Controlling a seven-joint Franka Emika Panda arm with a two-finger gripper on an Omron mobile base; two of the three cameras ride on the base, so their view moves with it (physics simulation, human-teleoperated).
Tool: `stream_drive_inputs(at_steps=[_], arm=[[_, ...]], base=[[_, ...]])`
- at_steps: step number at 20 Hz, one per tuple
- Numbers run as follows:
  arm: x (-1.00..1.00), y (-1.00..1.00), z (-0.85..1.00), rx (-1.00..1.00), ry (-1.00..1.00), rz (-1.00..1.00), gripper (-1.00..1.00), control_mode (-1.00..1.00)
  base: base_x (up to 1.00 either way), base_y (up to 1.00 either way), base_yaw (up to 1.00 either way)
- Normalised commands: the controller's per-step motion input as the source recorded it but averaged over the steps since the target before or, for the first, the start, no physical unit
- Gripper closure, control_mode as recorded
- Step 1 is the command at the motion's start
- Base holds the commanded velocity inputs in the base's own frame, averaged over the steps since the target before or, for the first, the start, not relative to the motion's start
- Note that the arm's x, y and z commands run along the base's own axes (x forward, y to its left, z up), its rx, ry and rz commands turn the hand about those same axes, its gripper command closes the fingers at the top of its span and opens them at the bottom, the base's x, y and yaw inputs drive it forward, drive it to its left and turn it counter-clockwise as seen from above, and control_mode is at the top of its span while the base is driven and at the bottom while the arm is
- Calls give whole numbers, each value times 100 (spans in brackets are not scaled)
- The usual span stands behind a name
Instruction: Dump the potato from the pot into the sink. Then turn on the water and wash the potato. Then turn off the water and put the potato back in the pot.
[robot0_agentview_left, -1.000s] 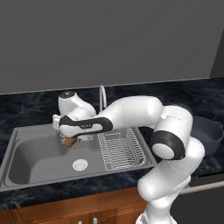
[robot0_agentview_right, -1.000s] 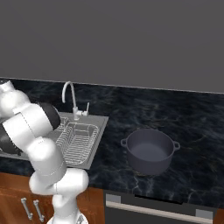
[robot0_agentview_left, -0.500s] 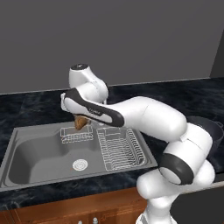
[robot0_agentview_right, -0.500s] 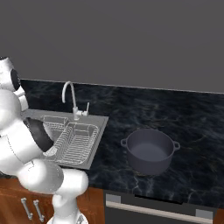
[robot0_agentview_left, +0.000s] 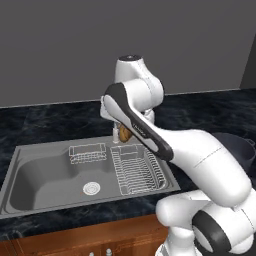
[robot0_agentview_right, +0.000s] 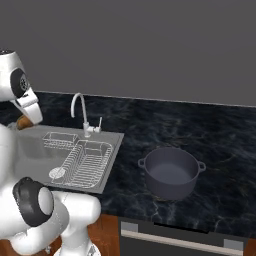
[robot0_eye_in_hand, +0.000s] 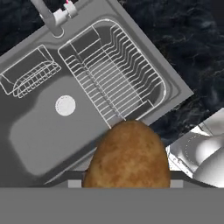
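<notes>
Gripper (robot0_agentview_left: 125, 134) is closed on one potato (robot0_eye_in_hand: 127, 157), held high above the sink (robot0_agentview_left: 40, 172) near the faucet (robot0_agentview_right: 77, 107). One pot (robot0_agentview_right: 171, 171) is seen on the counter (robot0_agentview_right: 220, 165), well apart. Two wire racks lie in the sink.

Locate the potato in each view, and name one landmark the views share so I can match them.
Left base view: the potato hangs mid-frame under the arm, above the wire rack.
Right base view: a brown sliver at the left edge, beside the arm.
Hand view: bottom centre, large.
Shared landmark: the sink's round white drain.
</notes>
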Motion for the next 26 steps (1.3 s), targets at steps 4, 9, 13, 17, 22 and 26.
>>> stream_drive_inputs(at_steps=[4,9,13,17,22,26], arm=[[-59,-100,30,0,0,0,100,-100],[-44,-100,15,0,0,0,100,-100],[-30,-100,8,0,0,0,100,-100],[-4,-100,1,0,0,0,100,-100],[4,-100,0,0,0,0,100,-100],[35,-92,0,0,0,0,100,-100]], base=[[0,0,0],[0,0,0],[0,0,0],[0,0,0],[0,0,0],[0,0,0]])
